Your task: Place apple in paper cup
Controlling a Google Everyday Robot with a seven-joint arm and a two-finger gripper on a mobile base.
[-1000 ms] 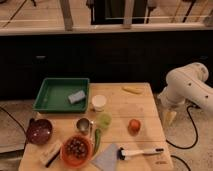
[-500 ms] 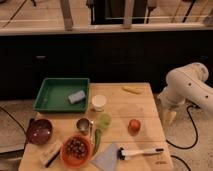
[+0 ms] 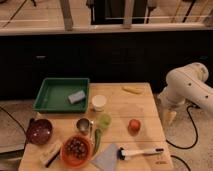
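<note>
Not started imo: apple (image 3: pixel 134 125) on bench (image 3: pixel 145 105), apart from paper cup (image 3: pixel 99 102). My gripper (image 3: pixel 170 118) hangs beside bench's right edge, can't tell if open.

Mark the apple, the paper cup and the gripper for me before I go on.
apple (image 3: pixel 134 125): camera view, middle of its red-orange skin.
paper cup (image 3: pixel 99 102): camera view, centre of its white top.
gripper (image 3: pixel 169 119): camera view, its lower end, hanging beyond the right edge of the table (image 3: pixel 145 107).
</note>
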